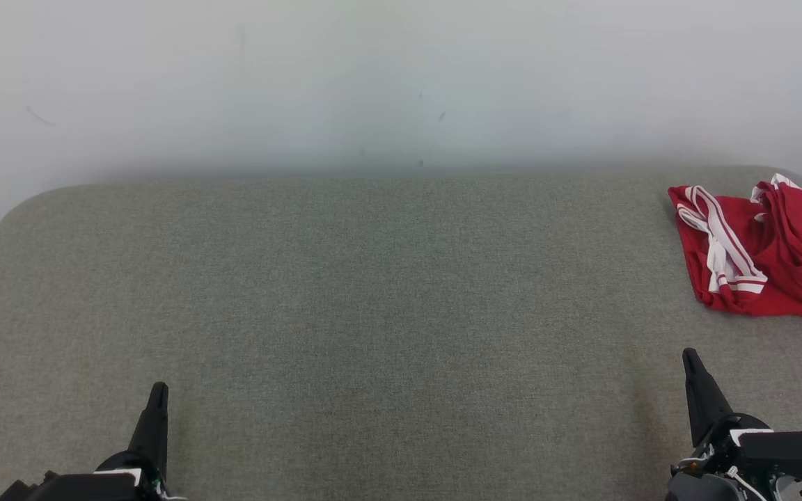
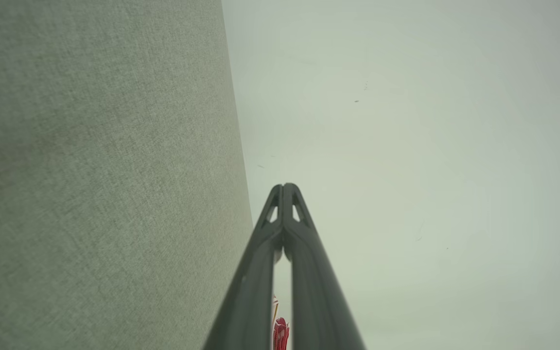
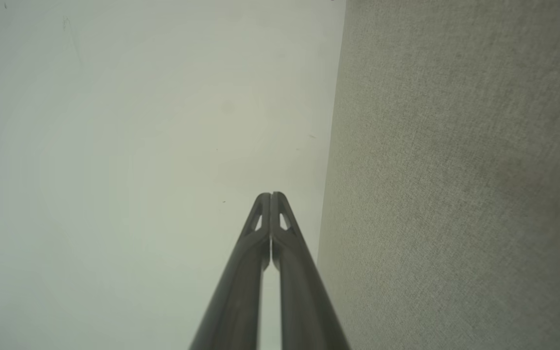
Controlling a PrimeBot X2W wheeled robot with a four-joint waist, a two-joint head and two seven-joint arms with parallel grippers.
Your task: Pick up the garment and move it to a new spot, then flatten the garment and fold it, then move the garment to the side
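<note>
Head view: red garment [image 1: 791, 257] crumpled on grey surface [image 1: 373, 292] (far right); left fingers [image 1: 154, 424], right fingers [image 1: 704, 400] closed, empty.

Seen as a red garment [image 1: 791, 257] with white-striped trim; lies crumpled at the grey surface's [image 1: 373, 313] far right, cut by the view's edge.
</note>
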